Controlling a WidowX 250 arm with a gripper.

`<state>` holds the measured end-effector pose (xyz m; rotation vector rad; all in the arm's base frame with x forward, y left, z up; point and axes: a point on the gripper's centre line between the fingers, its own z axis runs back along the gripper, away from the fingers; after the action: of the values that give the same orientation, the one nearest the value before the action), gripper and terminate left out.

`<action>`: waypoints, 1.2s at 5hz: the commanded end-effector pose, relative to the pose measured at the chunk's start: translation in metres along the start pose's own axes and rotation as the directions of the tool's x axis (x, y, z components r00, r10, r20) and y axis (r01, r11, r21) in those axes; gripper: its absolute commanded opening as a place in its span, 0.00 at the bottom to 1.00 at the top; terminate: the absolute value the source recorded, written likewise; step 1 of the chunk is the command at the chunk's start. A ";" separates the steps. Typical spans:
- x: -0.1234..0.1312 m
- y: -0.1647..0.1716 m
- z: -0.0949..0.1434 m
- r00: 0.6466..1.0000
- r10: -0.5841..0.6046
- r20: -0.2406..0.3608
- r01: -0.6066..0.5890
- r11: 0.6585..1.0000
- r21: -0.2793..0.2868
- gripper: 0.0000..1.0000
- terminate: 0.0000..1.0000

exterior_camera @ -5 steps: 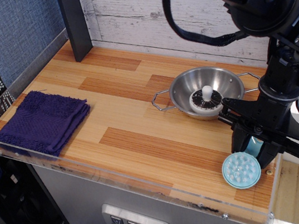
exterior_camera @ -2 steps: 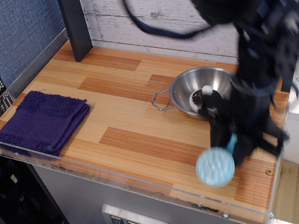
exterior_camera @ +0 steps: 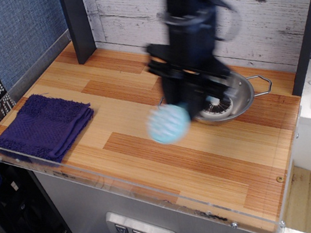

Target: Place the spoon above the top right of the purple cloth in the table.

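Observation:
My gripper (exterior_camera: 184,107) is shut on the handle of the light-blue spoon (exterior_camera: 168,124) and holds it in the air over the middle of the table (exterior_camera: 149,152), its round head hanging down and to the left. Arm and spoon are blurred by motion. The folded purple cloth (exterior_camera: 43,127) lies flat at the table's left front corner, well left of the spoon. The spoon's handle is hidden between the fingers.
A steel two-handled bowl (exterior_camera: 237,95) with a black and white object inside stands right behind the gripper, partly covered by it. A dark post (exterior_camera: 78,22) rises at the back left. A clear acrylic edge (exterior_camera: 125,185) runs along the table's front.
The gripper lifted the spoon off the table's right front corner and carried it left and up, from beside the bowl's right to in front of its left side.

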<state>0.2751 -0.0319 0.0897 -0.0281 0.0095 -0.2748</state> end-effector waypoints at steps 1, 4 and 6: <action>0.007 0.090 -0.003 0.989 0.124 0.084 -0.136 0.979 0.153 0.00 0.00; 0.017 0.188 -0.017 0.952 0.284 0.113 -0.302 0.929 0.213 0.00 0.00; 0.012 0.234 -0.032 0.922 0.376 0.091 -0.386 0.914 0.128 0.00 0.00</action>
<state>0.3533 0.1794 0.0316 0.0768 -0.0229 0.1157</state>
